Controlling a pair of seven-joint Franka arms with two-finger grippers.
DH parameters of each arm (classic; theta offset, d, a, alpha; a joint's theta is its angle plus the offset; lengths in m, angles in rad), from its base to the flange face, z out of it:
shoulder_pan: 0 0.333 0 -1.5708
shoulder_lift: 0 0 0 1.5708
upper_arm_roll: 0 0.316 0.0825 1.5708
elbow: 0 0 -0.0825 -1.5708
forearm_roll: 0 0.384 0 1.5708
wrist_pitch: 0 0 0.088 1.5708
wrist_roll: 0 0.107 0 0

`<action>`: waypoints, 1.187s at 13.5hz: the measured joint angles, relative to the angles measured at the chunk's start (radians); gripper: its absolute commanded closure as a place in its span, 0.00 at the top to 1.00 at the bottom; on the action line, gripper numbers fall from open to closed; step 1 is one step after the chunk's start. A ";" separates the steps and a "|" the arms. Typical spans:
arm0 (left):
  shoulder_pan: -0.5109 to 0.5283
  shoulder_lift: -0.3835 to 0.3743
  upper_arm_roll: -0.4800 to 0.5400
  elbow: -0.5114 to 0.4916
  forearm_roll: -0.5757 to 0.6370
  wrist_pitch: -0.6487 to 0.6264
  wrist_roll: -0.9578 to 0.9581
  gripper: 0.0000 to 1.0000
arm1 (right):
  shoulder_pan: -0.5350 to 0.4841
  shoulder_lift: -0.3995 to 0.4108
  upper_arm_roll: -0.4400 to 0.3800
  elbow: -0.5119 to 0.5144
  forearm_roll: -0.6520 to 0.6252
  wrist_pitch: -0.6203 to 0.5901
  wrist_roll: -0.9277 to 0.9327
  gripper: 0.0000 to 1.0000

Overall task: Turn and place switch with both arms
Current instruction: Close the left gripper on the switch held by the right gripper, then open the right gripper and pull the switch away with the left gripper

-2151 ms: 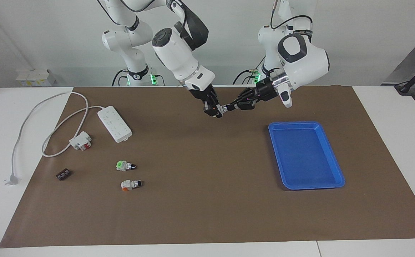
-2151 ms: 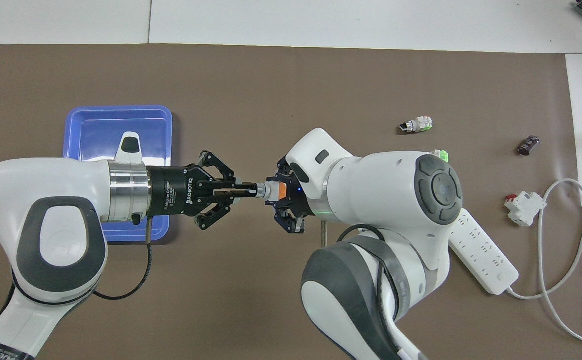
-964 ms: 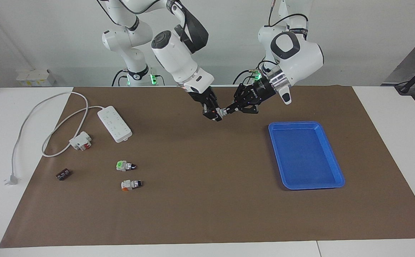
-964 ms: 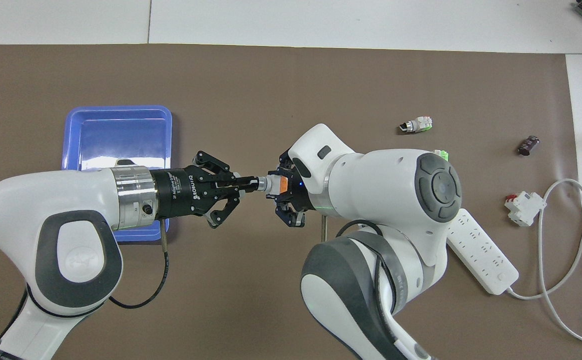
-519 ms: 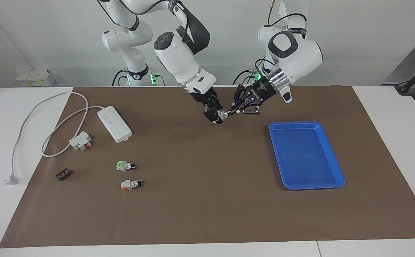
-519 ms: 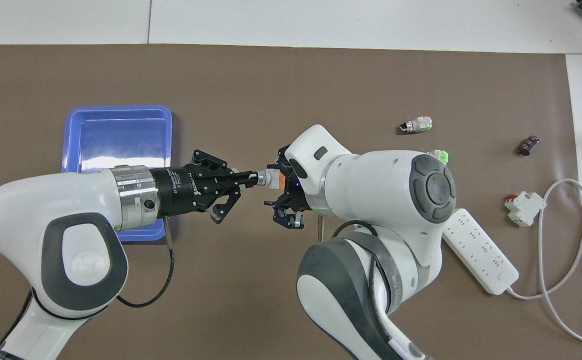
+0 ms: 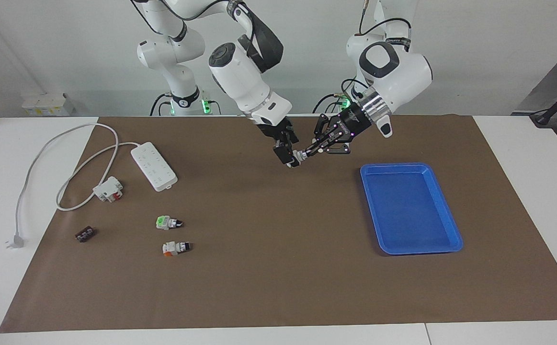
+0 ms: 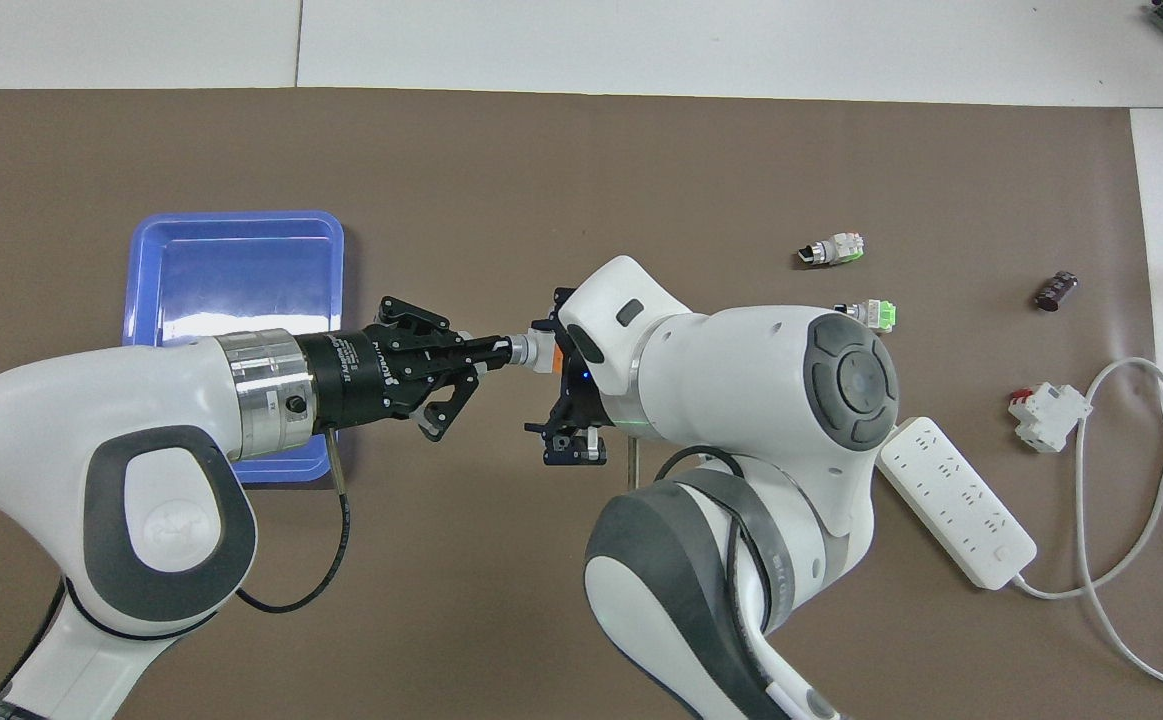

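Observation:
The switch [image 8: 538, 353] hangs in the air over the middle of the brown mat, between the two hands. Its black knob points toward my left gripper [image 8: 493, 350], which is shut on that knob. Its white and orange block faces my right gripper [image 8: 553, 378], whose jaws stand open around the block. One right finger [image 8: 566, 445] is spread well clear of the block. In the facing view the switch [image 7: 299, 155] sits between the left gripper [image 7: 307, 151] and the right gripper [image 7: 289, 154], above the mat.
A blue tray [image 7: 412, 244] lies toward the left arm's end. Toward the right arm's end lie a green-block switch [image 7: 165, 222], a mostly white switch [image 7: 173, 247], a power strip [image 7: 153, 166] with its cable, a white breaker [image 7: 108, 188] and a small dark part [image 7: 85, 235].
The right gripper has opened off the switch's block, its fingers spreading apart. The left gripper keeps its hold on the knob. Both hands have shifted slightly.

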 measured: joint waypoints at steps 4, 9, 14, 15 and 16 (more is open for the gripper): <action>-0.012 0.030 0.005 0.006 0.163 0.108 0.000 0.00 | 0.003 -0.023 0.007 -0.005 -0.027 -0.116 0.001 1.00; -0.012 0.069 0.012 0.048 0.485 0.126 -0.002 0.00 | 0.002 -0.055 0.013 -0.027 -0.088 -0.197 0.019 1.00; 0.018 0.076 0.023 0.048 0.825 0.107 0.003 0.00 | -0.050 -0.085 0.009 -0.027 -0.121 -0.291 0.019 1.00; 0.033 0.077 0.024 0.049 0.901 0.086 0.018 0.00 | -0.062 -0.097 0.008 -0.027 -0.126 -0.316 0.019 1.00; 0.046 0.077 0.025 0.049 0.970 0.056 0.047 0.00 | -0.077 -0.109 0.008 -0.027 -0.130 -0.341 0.019 1.00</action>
